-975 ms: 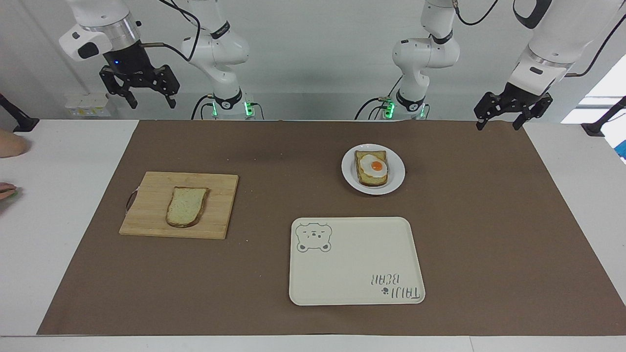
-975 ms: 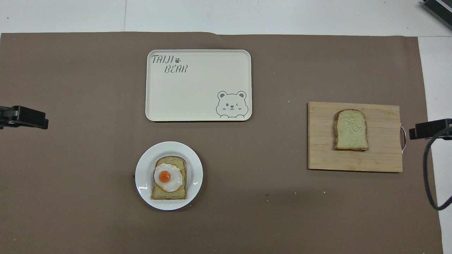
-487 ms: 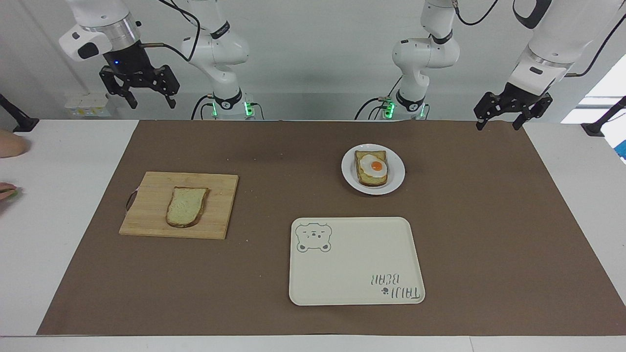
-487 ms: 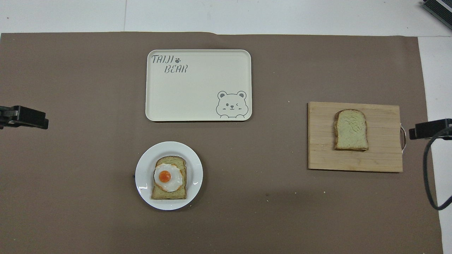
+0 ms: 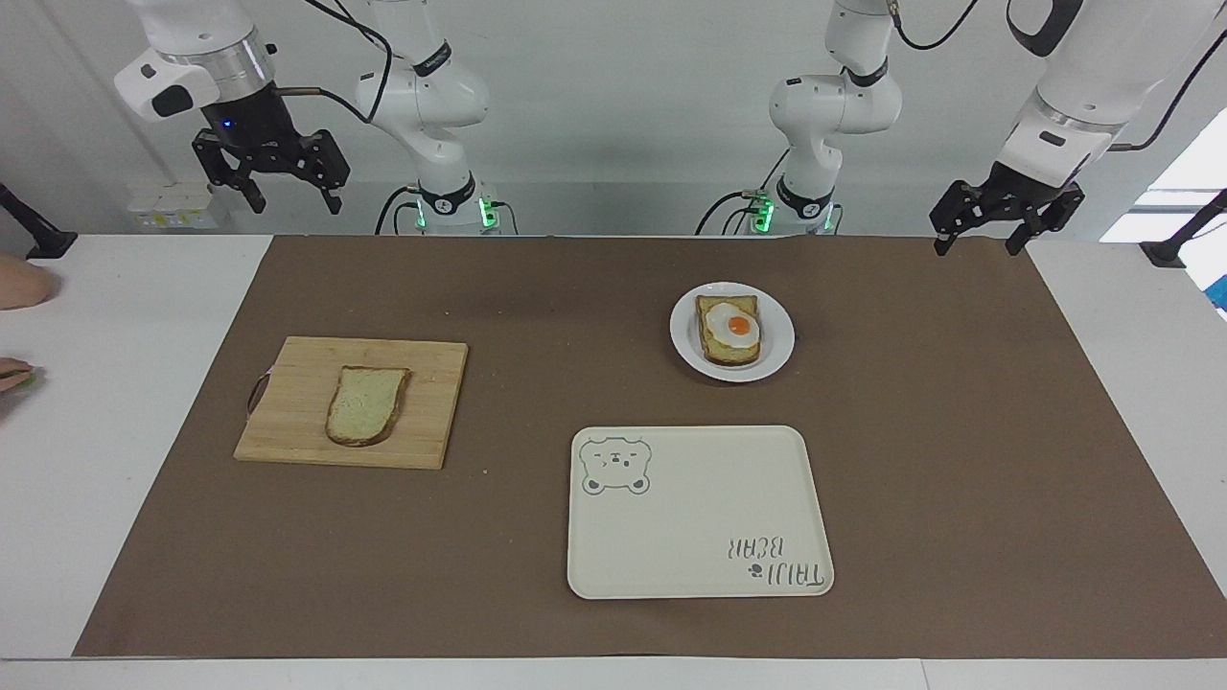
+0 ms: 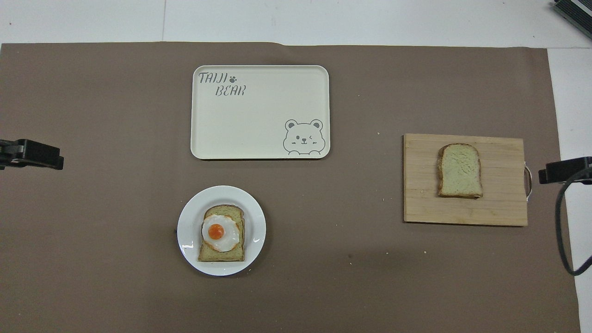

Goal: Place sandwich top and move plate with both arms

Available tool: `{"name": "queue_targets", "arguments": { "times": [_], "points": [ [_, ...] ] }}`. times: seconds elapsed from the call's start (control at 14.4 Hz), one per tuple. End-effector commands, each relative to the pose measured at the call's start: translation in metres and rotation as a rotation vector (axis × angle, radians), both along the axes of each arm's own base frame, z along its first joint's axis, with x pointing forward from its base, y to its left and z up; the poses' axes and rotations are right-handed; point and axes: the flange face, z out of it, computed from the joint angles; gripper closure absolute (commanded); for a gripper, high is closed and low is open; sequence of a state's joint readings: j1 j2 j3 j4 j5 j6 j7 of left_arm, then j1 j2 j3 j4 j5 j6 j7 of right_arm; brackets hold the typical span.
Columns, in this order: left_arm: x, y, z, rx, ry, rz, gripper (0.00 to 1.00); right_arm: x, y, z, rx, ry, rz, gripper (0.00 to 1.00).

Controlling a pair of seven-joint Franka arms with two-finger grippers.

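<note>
Holding both arms raised, I keep the right gripper [image 5: 292, 192] and left gripper [image 5: 981, 233] spread wide, empty. The sandwich top [image 5: 366, 404] lies mid-board on the cutting board [image 5: 431, 402], reachable; the plate [image 5: 778, 335] sits near the mat's robot-side edge beside the tray [image 5: 690, 565].

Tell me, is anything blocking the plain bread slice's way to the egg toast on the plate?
Nothing visible. The sandwich top lies on the cutting board; only bare brown mat separates it from the plate. The right pincer and left pincer hang open, holding nothing.
</note>
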State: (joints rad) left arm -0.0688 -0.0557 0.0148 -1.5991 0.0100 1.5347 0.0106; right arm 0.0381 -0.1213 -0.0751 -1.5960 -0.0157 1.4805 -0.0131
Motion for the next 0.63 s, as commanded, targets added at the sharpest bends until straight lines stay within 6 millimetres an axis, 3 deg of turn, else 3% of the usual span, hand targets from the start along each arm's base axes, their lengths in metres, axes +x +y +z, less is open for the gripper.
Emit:
{"name": "queue_targets", "arguments": {
  "times": [0.0,0.42,0.56],
  "points": [
    [-0.007,0.003,0.003,-0.011,0.004,0.012,0.00,-0.006,-0.005,-0.001,-0.016,-0.006,0.021,0.00],
    [-0.007,0.003,0.003,-0.011,0.004,0.012,0.00,-0.006,0.002,0.001,-0.009,-0.003,0.041,0.00],
    [-0.007,0.003,0.003,-0.011,0.004,0.012,0.00,-0.010,0.000,-0.011,0.001,0.015,0.044,0.00]
  ]
}}
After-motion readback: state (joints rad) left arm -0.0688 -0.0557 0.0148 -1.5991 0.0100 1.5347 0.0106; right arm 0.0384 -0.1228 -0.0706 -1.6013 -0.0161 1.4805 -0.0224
